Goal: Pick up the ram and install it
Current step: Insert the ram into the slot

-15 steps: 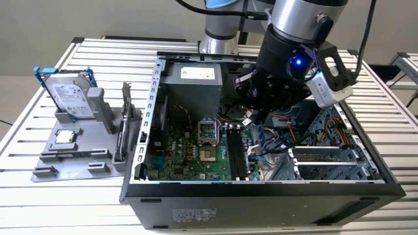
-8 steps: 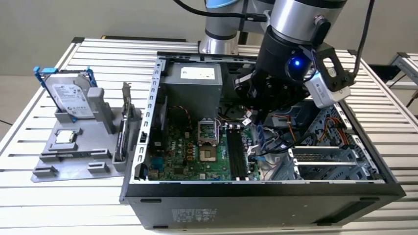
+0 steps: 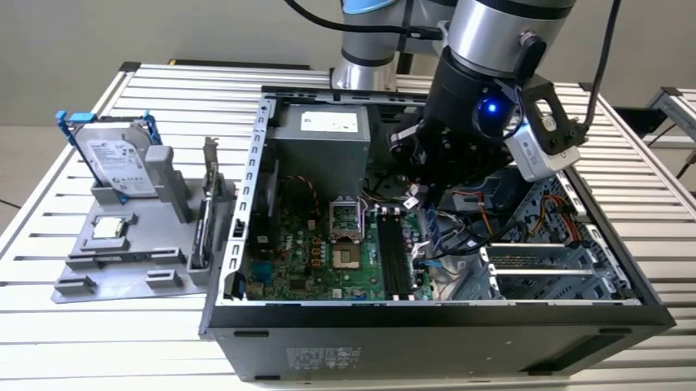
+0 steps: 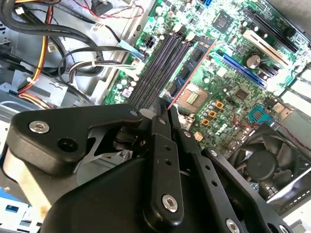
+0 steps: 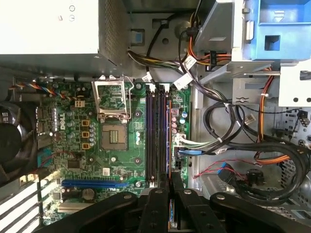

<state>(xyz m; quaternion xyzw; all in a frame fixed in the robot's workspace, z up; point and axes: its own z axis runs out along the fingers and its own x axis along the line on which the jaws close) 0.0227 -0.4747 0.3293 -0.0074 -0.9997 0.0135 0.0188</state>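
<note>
My gripper is down inside the open computer case, over the black memory slots of the green motherboard. It is shut on the ram, a blue stick with black chips that stands on edge between the fingertips and runs along the slots. In the first wrist view the gripper shows a blue strip of the ram between its fingers, lined up with the slots. Whether the ram touches a slot I cannot tell.
The CPU socket lies beside the slots, with the grey power supply behind it. Cable bundles and drive bays crowd the other side. Outside the case, a grey holder carries a hard drive and an expansion card.
</note>
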